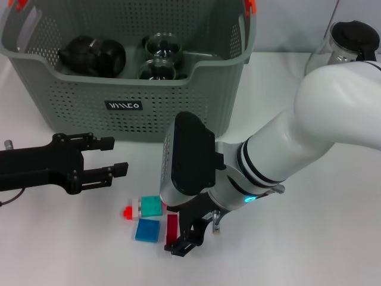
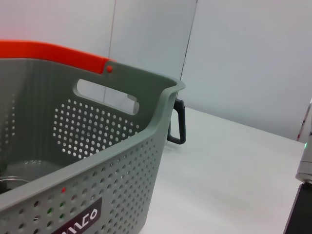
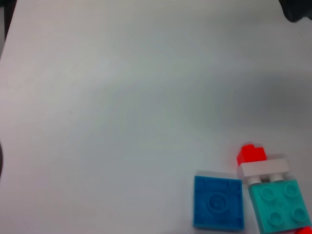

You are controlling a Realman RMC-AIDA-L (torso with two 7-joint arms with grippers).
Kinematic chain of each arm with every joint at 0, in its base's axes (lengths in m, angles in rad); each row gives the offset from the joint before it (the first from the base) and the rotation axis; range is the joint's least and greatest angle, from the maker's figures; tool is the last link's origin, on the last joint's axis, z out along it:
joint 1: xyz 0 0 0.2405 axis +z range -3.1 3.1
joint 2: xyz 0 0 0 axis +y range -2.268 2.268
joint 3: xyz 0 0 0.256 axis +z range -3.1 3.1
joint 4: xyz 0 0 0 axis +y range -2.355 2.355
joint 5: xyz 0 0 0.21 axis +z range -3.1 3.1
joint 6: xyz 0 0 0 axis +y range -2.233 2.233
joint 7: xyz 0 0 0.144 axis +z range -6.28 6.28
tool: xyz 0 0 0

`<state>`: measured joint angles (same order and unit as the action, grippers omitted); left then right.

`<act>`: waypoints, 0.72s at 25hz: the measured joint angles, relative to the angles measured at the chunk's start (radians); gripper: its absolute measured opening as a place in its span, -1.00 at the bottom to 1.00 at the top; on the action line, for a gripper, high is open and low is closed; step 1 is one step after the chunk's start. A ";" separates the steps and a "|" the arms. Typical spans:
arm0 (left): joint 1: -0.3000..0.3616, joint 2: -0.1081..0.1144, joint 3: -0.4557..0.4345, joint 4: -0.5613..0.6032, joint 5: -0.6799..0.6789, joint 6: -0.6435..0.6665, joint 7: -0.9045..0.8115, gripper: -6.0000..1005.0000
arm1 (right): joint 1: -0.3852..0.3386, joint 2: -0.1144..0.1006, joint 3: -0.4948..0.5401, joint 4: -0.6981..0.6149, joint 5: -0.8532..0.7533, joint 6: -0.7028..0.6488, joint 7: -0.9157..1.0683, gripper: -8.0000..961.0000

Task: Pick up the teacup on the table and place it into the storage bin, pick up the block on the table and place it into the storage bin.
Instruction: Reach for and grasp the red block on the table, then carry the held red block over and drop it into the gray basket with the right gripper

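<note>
The grey-green storage bin point(image 1: 128, 89) stands at the back of the table and also shows in the left wrist view point(image 2: 97, 161). Two glass teacups point(image 1: 162, 46) and a black teapot point(image 1: 92, 55) lie inside it. A cluster of blocks lies on the table in front: a teal block point(image 1: 151, 206), a blue block point(image 1: 147, 230), a small red piece point(image 1: 127, 211) and a dark red block point(image 1: 172, 226). My right gripper point(image 1: 186, 238) is low over the table right beside the dark red block. My left gripper point(image 1: 110, 156) is open and empty, left of the blocks. The blue block point(image 3: 218, 202) and teal block point(image 3: 278, 204) show in the right wrist view.
A glass kettle with a black lid point(image 1: 348, 40) stands at the back right, beside the bin. Its dark handle point(image 2: 176, 122) shows past the bin's corner in the left wrist view. Bare white table lies in front of the blocks and to the left.
</note>
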<state>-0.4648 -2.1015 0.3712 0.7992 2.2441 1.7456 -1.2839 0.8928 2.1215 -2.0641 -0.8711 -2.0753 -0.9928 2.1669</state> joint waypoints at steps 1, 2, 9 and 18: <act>0.000 0.000 0.000 0.000 0.000 0.000 0.000 0.33 | 0.000 0.000 0.000 0.000 0.000 0.000 0.000 0.71; 0.000 0.000 0.000 0.000 0.000 0.000 0.000 0.33 | 0.000 0.000 -0.001 0.000 0.000 0.000 0.000 0.71; 0.000 0.000 0.000 0.000 0.000 0.000 0.000 0.33 | 0.000 -0.001 -0.002 0.000 0.000 0.001 0.007 0.59; -0.001 0.000 0.000 0.000 0.000 0.000 0.000 0.33 | 0.004 -0.006 0.001 0.003 0.001 -0.007 0.028 0.46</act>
<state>-0.4661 -2.1016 0.3712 0.7992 2.2442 1.7456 -1.2839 0.8963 2.1151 -2.0630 -0.8685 -2.0742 -1.0001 2.1946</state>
